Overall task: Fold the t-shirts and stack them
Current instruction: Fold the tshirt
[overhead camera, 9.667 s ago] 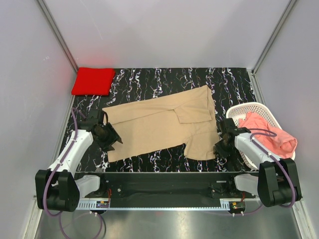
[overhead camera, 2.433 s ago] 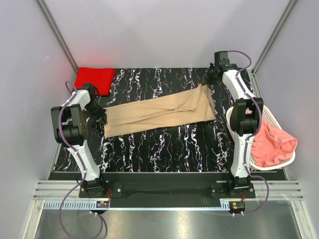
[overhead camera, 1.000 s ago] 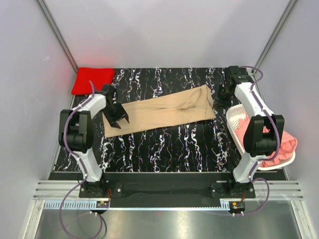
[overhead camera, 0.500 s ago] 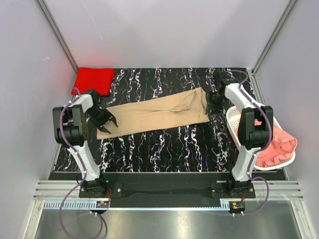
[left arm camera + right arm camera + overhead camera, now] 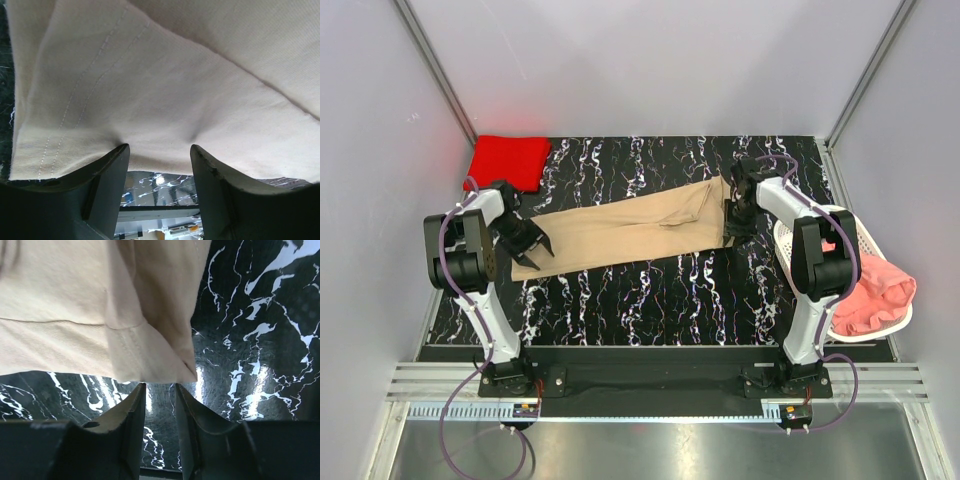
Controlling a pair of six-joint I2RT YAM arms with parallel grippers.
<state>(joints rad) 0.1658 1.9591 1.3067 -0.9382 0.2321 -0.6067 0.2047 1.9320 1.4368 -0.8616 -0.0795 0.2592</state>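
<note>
The tan t-shirt (image 5: 630,225) lies folded into a long narrow strip across the middle of the table. My left gripper (image 5: 532,250) is at its left end, jaws wide apart, the fingertips pressing against the cloth's edge (image 5: 175,75). My right gripper (image 5: 733,222) is at the strip's right end; its jaws stand a narrow gap apart with the folded hem (image 5: 75,305) lying at the tips and bare table showing between them. The red t-shirt (image 5: 507,162) lies folded at the back left corner. The salmon-pink t-shirt (image 5: 870,290) lies crumpled in the basket.
The white lattice basket (image 5: 876,335) stands at the right edge of the black marbled table (image 5: 650,290), close to the right arm. Grey walls close in the left, back and right sides.
Both grippers let go of the folded tan shirt, drew off, then came back onto its ends. The strip shifted a little left and toward me. The right gripper moved left onto the hem.
</note>
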